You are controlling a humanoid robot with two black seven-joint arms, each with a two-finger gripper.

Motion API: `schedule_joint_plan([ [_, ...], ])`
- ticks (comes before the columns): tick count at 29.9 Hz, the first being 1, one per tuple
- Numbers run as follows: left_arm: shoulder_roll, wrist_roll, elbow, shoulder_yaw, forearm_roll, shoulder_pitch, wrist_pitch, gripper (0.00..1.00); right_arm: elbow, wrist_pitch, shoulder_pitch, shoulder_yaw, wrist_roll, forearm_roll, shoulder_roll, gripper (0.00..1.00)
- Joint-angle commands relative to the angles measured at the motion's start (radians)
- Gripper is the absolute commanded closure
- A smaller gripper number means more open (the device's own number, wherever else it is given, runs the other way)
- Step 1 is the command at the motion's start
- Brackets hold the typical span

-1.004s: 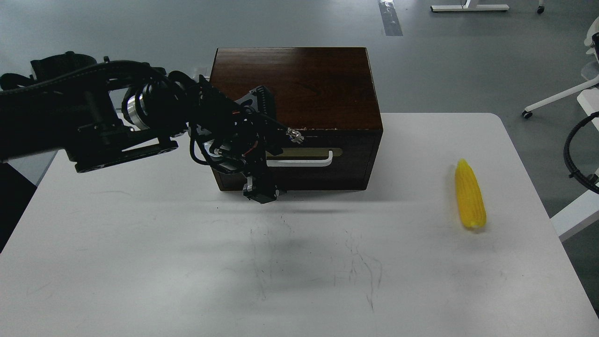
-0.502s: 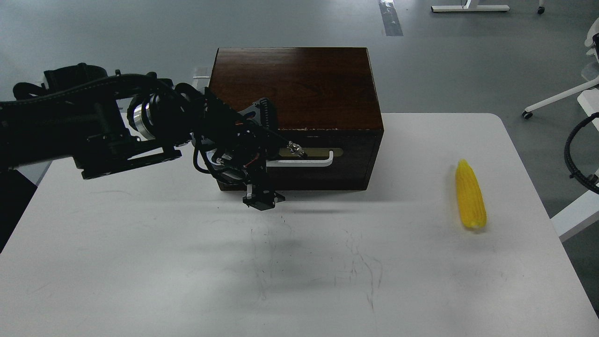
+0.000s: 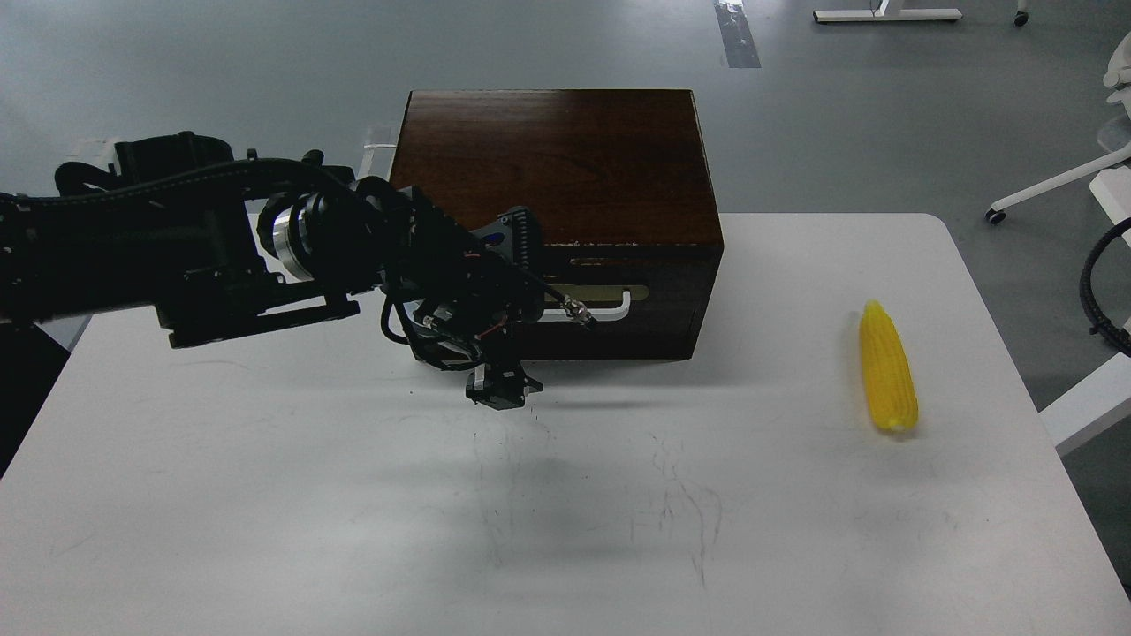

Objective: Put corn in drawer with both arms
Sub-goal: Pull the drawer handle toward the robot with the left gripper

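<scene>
Corn (image 3: pixel 888 369) (on table (image 3: pixel 265 495)), drawer (image 3: pixel 618 296) shut

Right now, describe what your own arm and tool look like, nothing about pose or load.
Only my left arm shows: black and blocky, with a shiny silver ring at the wrist and thick black ribbed cables along its top. The left tool is black, with thin red wires, a dark-blue patch and a small silver connector on a thin cable. Its fingers cannot be told apart. The right arm is out of view.

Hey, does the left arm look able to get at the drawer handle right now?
Probably yes. The left gripper hangs just in front of the drawer, overlapping the left end of its white handle, with nothing between; actual contact is unclear.
</scene>
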Motion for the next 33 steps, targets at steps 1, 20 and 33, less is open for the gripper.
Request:
schedule_joint_plan([
  [1,0.002,-0.001,-0.01,0.002,-0.001,0.0,-0.002,0.11,0.0,0.0,-0.001,-0.002,0.0,0.0,-0.003,0.0],
  [20,0.006,-0.001,-0.081,-0.001,-0.003,-0.024,-0.012,0.11,0.0,0.0,-0.001,-0.002,0.0,0.0,-0.01,0.0],
  [33,0.002,-0.001,-0.116,-0.001,-0.004,-0.024,-0.024,0.1,-0.001,0.0,-0.003,-0.005,-0.001,0.0,-0.01,0.0],
])
